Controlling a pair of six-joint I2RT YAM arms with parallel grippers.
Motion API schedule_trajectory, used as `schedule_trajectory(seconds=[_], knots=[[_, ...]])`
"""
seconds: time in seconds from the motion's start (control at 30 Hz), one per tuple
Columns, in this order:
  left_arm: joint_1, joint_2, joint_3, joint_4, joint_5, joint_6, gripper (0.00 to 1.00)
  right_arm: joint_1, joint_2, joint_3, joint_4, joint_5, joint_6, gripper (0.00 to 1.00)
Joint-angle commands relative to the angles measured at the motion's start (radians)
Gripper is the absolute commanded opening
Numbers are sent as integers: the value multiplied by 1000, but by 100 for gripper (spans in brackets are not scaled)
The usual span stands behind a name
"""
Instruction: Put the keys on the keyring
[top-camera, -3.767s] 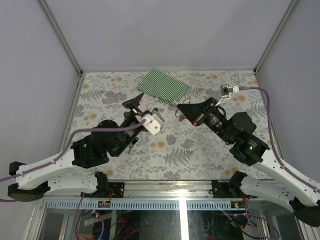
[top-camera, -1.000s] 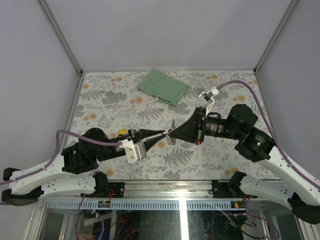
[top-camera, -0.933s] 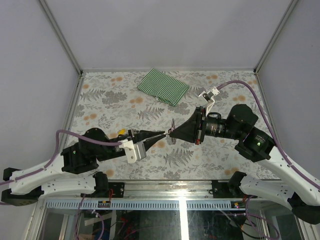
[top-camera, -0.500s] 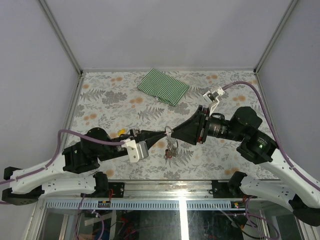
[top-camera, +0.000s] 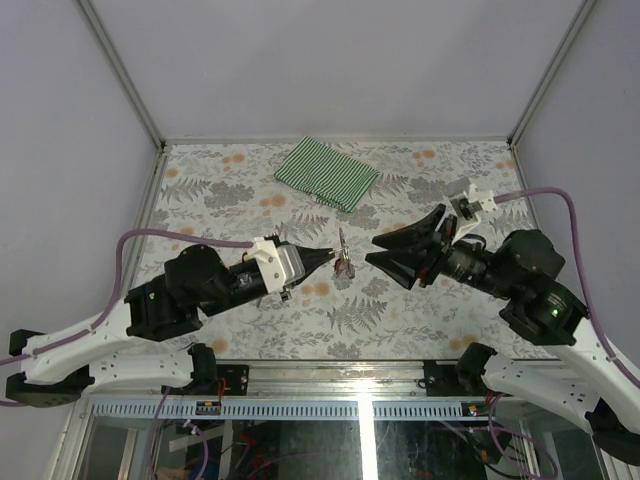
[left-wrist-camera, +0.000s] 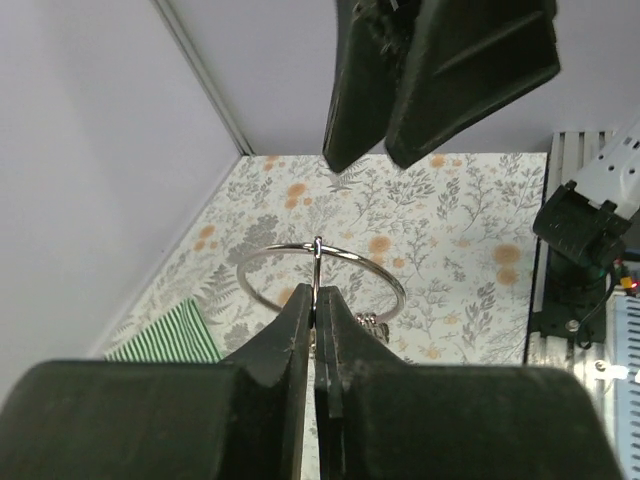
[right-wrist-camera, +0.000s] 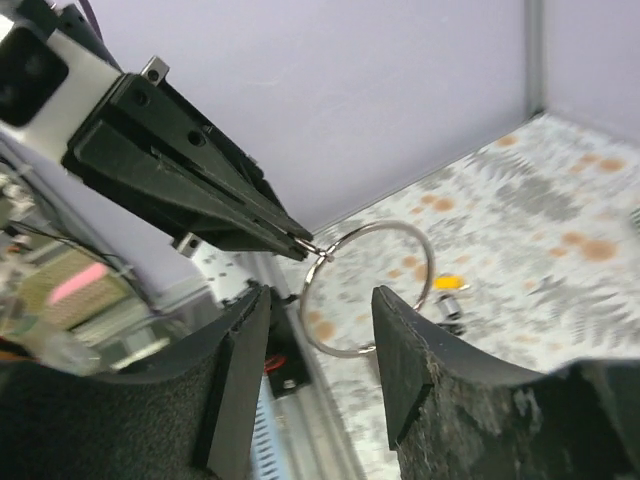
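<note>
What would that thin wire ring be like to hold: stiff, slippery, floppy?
The keyring is probably stiff: its big loop looks cleanly round though the left gripper pinches it at only one spot. Thin, shiny wire likely slips or pivots easily in a grip. Hanging from one pinched point, it would probably swing when moved.

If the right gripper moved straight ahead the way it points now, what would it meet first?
Most likely the keyring, pinched by the shut left gripper directly ahead of the open right gripper. The left gripper's tips sit just behind it; the exact gap is hard to judge.
</note>
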Motion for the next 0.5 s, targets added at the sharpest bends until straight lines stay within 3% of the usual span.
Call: schedule_trajectory(seconds=[0.0,0.23,0.47], knots=[[1,8,53,8,-74,-198,0,2,-43,18,32,72,-299,53],[1,23,91,-58,-139,-439,0,2,-98,-22,71,17,-652,54],[11,112,204,-240,-63,-470,0,2,-82,-43,97,-109,-862,54]])
